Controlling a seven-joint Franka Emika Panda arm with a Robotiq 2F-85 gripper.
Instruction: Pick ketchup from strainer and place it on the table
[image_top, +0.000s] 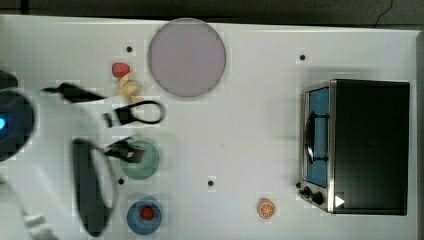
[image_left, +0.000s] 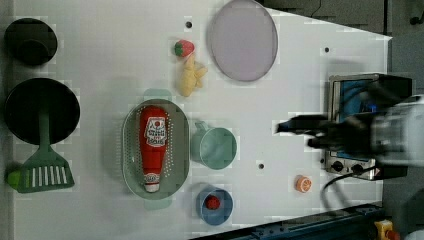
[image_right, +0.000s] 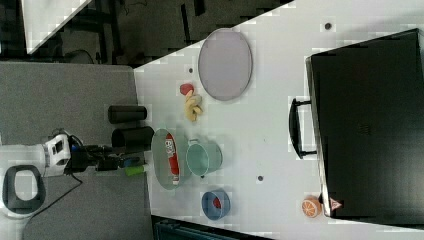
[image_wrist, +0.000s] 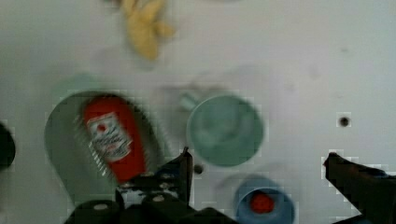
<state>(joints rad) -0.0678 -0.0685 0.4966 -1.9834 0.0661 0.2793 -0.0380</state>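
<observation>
Nothing done yet — ketchup (image_left: 153, 147) lies flat in the strainer (image_left: 131, 150), cap toward the blue bowl (image_left: 215, 205) (left view). My gripper (image_wrist: 257, 170) hangs above, fingers spread, empty. Left: descend, grab, lift, set on table (image_left: 110, 60).

— What kind of place is this?

— A robot lab made to look like a play kitchen. The big white table (image_left: 100, 40) has small dark holes in it, like a test bench.

— Why a kitchen?

— There is a little black toaster oven (image_top: 357, 145) on the top view's right, a green spatula (image_left: 42, 170) by a black pan (image_left: 40, 107), and toy food.

— And why a lab?

— A white robot arm (image_right: 30, 160) reaches in, and grey floor lies beside the table.
</observation>
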